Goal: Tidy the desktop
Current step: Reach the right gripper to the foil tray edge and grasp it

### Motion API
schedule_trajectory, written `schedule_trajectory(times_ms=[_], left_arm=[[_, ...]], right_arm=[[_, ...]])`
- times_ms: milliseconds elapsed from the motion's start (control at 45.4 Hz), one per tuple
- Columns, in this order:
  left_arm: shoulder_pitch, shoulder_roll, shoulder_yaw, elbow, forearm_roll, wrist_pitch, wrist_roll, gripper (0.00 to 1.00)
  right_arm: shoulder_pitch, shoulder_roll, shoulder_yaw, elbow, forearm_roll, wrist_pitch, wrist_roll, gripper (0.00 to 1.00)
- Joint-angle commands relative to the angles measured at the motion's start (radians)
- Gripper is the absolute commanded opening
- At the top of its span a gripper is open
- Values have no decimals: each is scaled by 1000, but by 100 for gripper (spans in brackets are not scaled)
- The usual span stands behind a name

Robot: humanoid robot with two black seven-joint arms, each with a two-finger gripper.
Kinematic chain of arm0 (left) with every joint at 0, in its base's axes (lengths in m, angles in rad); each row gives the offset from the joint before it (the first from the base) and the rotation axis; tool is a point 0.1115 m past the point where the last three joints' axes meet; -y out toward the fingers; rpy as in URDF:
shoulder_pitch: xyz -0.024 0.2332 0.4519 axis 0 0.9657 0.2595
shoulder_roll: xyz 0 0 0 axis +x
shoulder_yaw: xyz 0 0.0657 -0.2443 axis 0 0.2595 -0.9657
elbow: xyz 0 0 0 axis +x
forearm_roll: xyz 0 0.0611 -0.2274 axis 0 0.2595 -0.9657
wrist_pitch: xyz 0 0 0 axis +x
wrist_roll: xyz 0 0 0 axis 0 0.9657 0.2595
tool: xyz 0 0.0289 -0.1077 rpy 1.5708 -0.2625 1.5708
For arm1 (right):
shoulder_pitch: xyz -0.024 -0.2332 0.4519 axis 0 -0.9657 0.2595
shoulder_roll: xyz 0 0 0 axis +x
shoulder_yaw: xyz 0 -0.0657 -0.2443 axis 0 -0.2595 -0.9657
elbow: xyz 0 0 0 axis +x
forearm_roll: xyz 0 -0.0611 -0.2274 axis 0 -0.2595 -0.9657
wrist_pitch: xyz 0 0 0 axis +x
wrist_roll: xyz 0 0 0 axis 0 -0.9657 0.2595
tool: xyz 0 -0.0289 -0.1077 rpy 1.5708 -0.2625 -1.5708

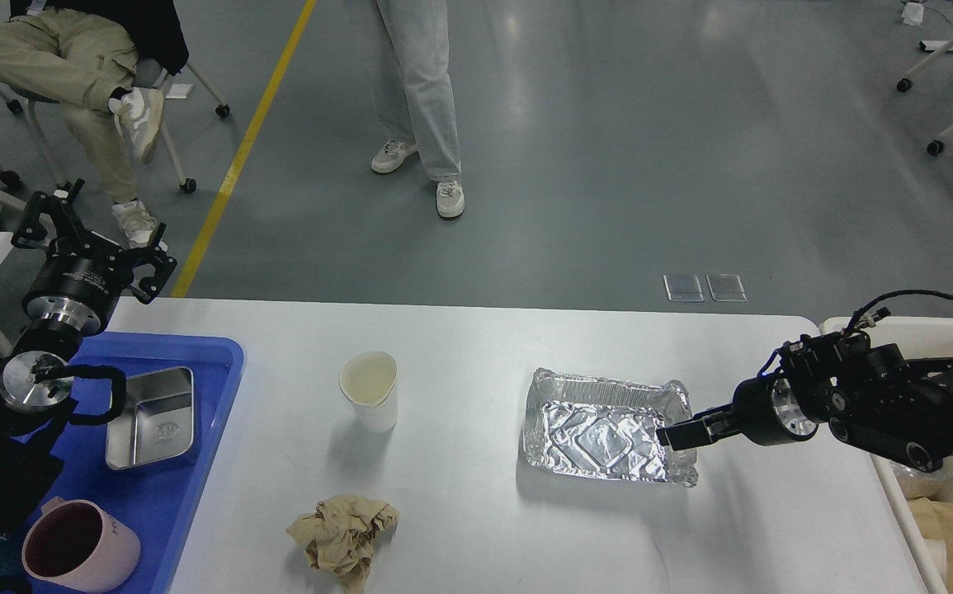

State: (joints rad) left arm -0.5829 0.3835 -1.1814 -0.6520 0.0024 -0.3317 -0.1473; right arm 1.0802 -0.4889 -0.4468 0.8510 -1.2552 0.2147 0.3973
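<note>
Right gripper (678, 435): reaches in from the right edge, fingers pressed together at the right rim of crumpled silver foil tray (608, 426); true pinch on the rim cannot be confirmed. Foil tray: rests right of centre on large smooth white desktop (476, 355). White paper cup (370, 402): upright, left of foil tray, well apart. Crumpled brown paper wad (344, 536): nearer the front edge, below the cup. Blue plastic tray (195, 462): on the left end of the desktop, holding rectangular steel container (153, 417) and pink mug (80, 546). Left gripper (72, 219): raised beyond the far left corner, fingers spread, holding nothing.
</note>
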Motion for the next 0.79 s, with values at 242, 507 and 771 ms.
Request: schedule_trajectory(times_ms=[242,507,771], left_arm=[[0,0,0,0,2,0,0,100],[0,0,0,0,4,-1,0,100],[3,0,-1,-1,4,-3,0,100]], right_arm=[[-72,65,-1,-99,46,-24,5,99],[-105,92,-3,-116,46,-90,55,64],[-106,105,-3,-155,48,-97,57,48]])
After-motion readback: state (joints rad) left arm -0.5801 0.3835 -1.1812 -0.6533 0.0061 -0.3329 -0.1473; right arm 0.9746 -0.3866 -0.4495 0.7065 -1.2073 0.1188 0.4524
